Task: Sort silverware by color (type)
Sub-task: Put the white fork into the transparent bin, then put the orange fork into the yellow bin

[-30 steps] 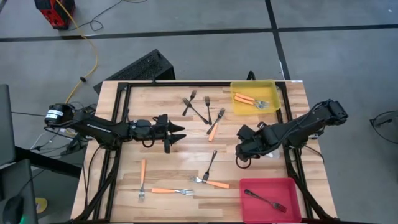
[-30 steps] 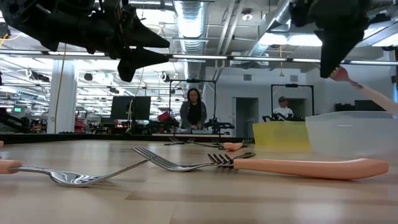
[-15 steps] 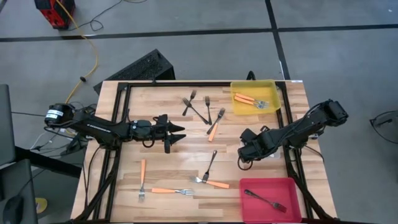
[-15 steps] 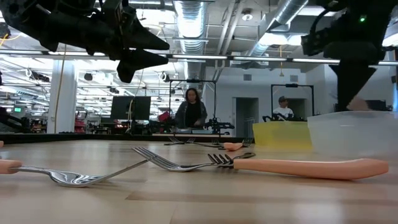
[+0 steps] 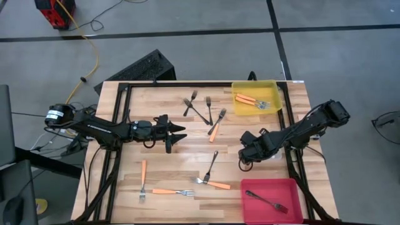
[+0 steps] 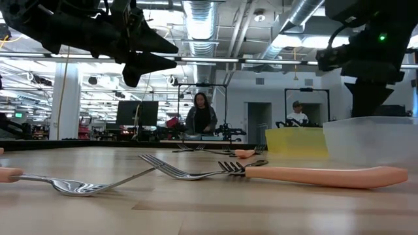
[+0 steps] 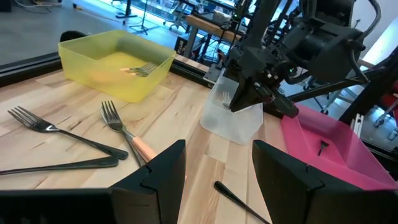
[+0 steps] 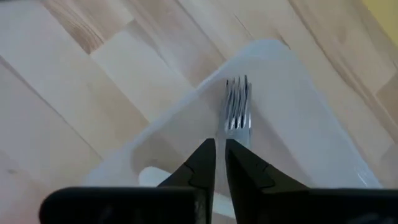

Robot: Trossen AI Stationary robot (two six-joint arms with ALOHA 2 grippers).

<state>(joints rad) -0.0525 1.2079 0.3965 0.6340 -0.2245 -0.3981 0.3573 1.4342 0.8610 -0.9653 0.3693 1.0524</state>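
Right pincer [image 8: 220, 163]: I see it reaching down into the clear bin [image 8: 311, 124], fingers nearly together around a pale silver fork [image 8: 236, 102] whose tines stick out past the tips; opening to let go of that fork. In the high view this pincer [image 5: 245, 159] sits right of centre, the arm bent back toward the right edge of the frame.

Left pincer [image 5: 175, 134]: I have it hovering above the tabletop [image 5: 175, 169] left of centre in the high view, arm stretched level from the left edge; the fingers stand apart, released, holding nothing.

Forks nearest the low camera: an orange-handled fork [image 6: 313, 175] and a silver one [image 6: 85, 186] lie crossed at the tines in the lower part of that frame.

Forks on the tabletop: in the high view, orange-handled ones at lower left [image 5: 143, 178] and bottom centre [image 5: 170, 192], a dark fork [image 5: 210, 166] just right of them, and a dark cluster [image 5: 199, 109] at upper centre.

Bins: yellow bin [image 5: 256, 99] at upper right holds orange-handled forks; red bin [image 5: 270, 199] at lower right holds a dark fork.

Room: in the low view a person [image 6: 202, 117] stands far behind the tabletop under ceiling ducts.
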